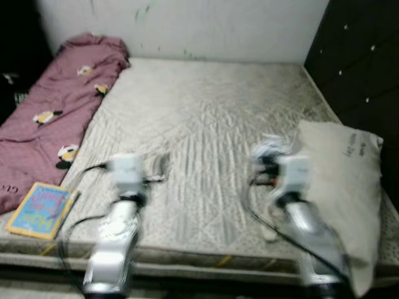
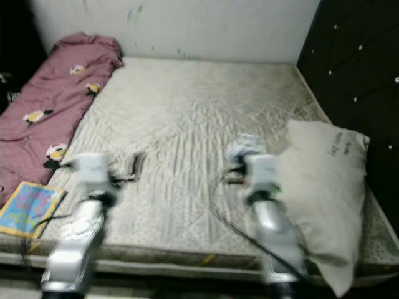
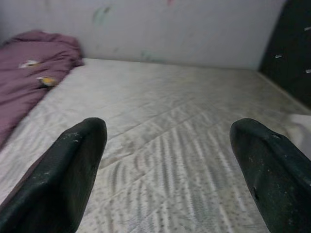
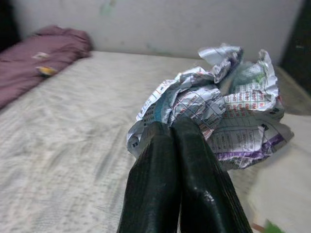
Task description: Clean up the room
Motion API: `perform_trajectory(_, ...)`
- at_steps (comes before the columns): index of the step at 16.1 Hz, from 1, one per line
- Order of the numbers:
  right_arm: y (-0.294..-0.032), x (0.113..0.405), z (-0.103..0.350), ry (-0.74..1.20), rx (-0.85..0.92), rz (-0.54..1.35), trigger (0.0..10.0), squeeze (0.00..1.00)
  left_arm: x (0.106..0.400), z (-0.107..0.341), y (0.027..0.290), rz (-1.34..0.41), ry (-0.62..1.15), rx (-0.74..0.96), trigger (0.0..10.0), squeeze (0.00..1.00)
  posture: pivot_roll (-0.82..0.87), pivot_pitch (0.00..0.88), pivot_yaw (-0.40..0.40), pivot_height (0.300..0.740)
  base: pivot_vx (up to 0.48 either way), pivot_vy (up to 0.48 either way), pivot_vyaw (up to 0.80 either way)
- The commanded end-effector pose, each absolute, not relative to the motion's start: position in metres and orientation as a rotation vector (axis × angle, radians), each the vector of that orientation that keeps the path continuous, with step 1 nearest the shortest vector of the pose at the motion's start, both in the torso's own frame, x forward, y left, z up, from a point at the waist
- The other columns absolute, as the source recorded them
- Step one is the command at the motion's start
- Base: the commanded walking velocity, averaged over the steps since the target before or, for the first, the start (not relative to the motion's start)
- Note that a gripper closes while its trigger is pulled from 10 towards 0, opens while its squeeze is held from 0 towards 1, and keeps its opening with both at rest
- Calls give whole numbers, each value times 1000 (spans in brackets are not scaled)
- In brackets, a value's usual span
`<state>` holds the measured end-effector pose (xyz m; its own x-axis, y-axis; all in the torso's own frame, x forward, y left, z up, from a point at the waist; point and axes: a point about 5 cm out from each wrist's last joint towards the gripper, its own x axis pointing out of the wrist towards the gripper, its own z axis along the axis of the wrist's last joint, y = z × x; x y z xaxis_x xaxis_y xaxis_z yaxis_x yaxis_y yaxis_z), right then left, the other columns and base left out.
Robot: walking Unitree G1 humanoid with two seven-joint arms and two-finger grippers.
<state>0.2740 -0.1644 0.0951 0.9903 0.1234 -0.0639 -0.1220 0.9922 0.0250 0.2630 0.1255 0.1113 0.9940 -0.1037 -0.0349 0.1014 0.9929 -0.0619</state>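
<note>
Head views: bare mattress [image 1: 206,118], both arms out over its near half, motion-blurred. Maroon blanket [image 1: 59,106] bunched along the left edge, colourful book [image 1: 42,210] at the near left corner just beside it. Pale pillow [image 1: 346,187] lies along the right edge against the dark headboard [image 1: 365,68]. Right gripper [image 1: 269,163] sits just left of the pillow with something whitish at its tip; too blurred here to read the jaws.

Left wrist: left gripper [image 3: 170,160] above the mattress, jaws spread wide, nothing between them.

Right wrist: right fingers [image 4: 194,184] pressed together, pinching a crumpled printed paper [image 4: 218,121] held above the mattress.
</note>
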Motion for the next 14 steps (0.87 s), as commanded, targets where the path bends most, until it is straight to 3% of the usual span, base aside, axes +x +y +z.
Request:
perform_trajectory(1,-147,277,97,62,47,170,10000,0,260,106,142,-59,67,-37,10000,0,-24,0,35,740,0,379,0)
perform_trajectory(9,-148,277,97,66,44,167,10000,0,260,106,140,-65,68,-35,10000,0,-23,0,31,740,0,473,0)
perform_trajectory(14,-148,278,97,68,42,169,10000,0,260,107,139,-66,60,-34,10000,0,-18,0,28,740,0,127,0)
